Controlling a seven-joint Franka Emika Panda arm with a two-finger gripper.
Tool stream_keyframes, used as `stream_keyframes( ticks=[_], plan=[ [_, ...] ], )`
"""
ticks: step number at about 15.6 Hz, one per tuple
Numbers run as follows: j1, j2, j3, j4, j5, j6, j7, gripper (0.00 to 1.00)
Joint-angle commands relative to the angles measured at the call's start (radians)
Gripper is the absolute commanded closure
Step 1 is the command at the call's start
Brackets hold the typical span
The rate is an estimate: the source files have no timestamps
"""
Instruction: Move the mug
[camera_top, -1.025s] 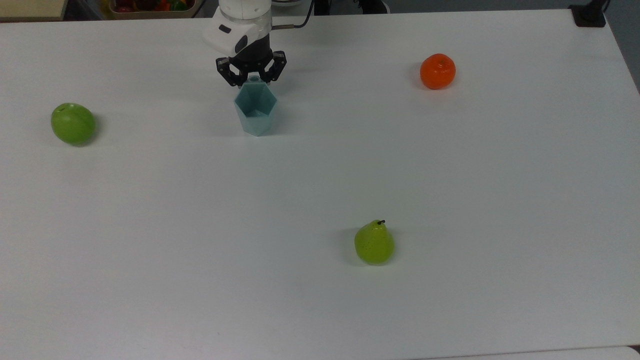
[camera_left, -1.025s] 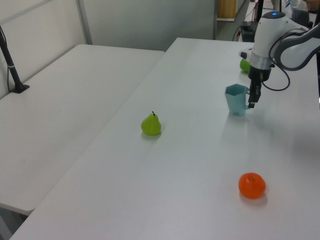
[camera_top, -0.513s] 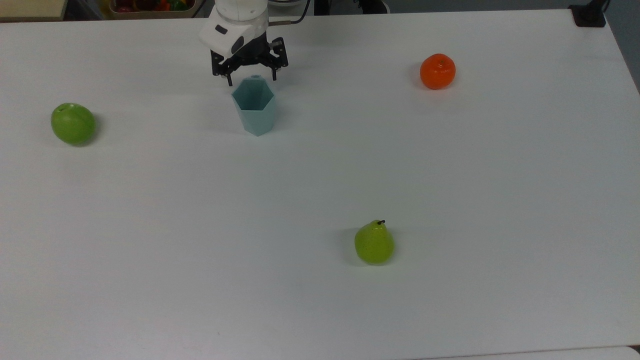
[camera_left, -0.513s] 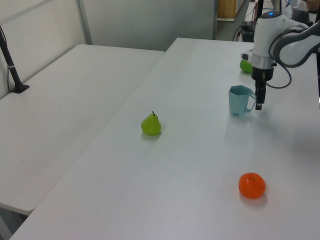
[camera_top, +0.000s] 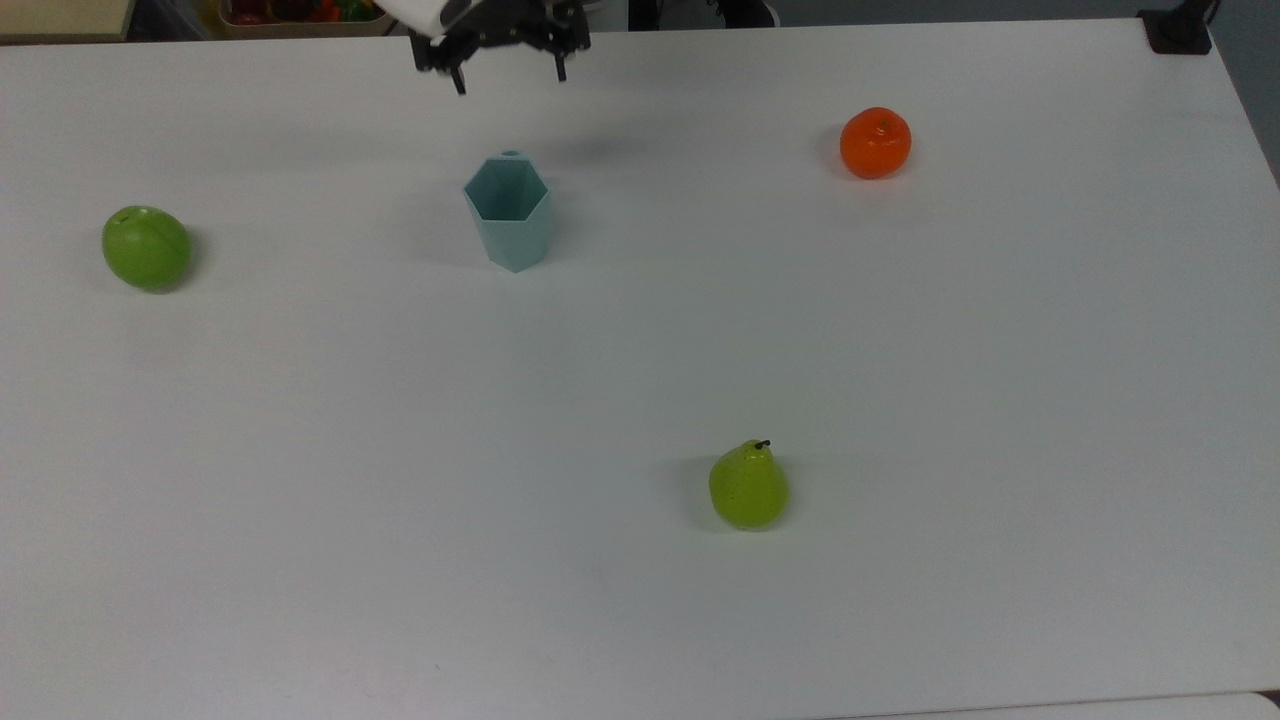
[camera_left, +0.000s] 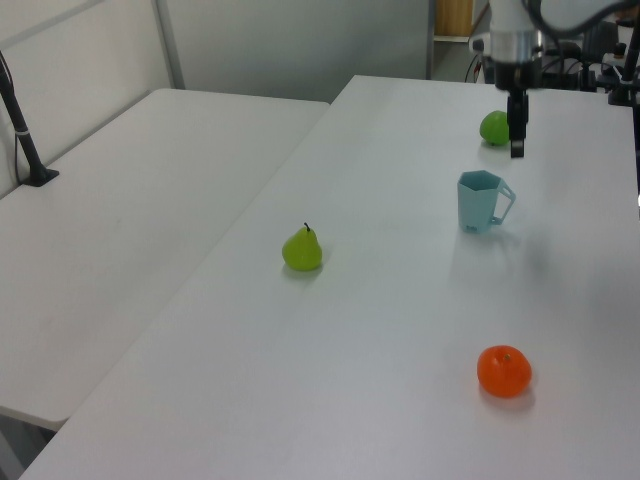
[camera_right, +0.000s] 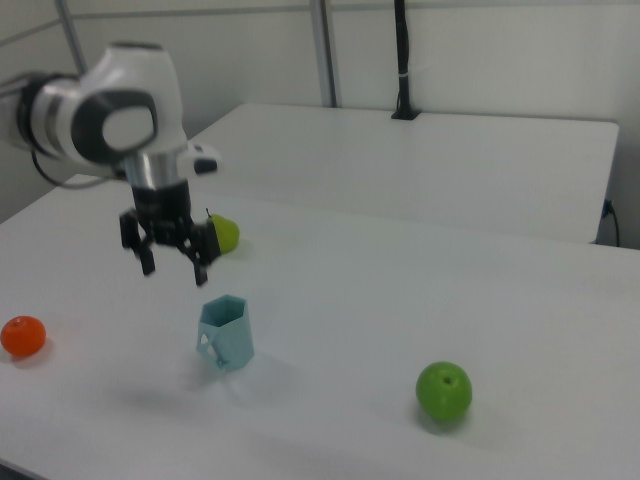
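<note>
The pale blue-teal faceted mug (camera_top: 509, 212) (camera_left: 481, 200) (camera_right: 226, 333) stands upright on the white table (camera_top: 640, 380), free of any grip, its pierced handle pointing toward the arm. My gripper (camera_top: 507, 72) (camera_left: 517, 147) (camera_right: 173, 268) hangs open and empty in the air above and behind the mug, near the top view's upper edge. Its two dark fingers are spread wide apart in the right view.
A green apple (camera_top: 146, 247) (camera_right: 443, 390) lies at the top view's left, an orange (camera_top: 875, 143) (camera_left: 504, 370) at the top view's upper right, and a pear (camera_top: 748, 486) (camera_left: 302, 249) in the lower middle. A second white table (camera_left: 120, 200) adjoins in the left view.
The gripper let go of the mug's handle, opened, and rose up and back away from it. The mug settled upright and stayed in place.
</note>
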Motion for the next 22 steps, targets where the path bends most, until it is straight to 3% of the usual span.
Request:
stream_keyframes(
  ticks=[1,5,7,12,15,17,22],
  plan=[
    [0.007,0.007,0.011,0.204,0.039,-0.156,0.100,0.00],
    [0.002,0.004,0.008,0.306,0.038,-0.205,0.296,0.00],
    [0.003,0.003,-0.007,0.335,0.043,-0.244,0.329,0.00],
    [0.008,0.006,-0.017,0.375,0.024,-0.210,0.298,0.00],
    [0.008,0.015,-0.046,0.375,0.017,-0.080,0.163,0.00],
    [0.008,0.013,-0.067,0.375,0.026,-0.080,0.106,0.00],
    [0.008,0.015,-0.067,0.369,0.030,-0.080,0.074,0.00]
  ],
)
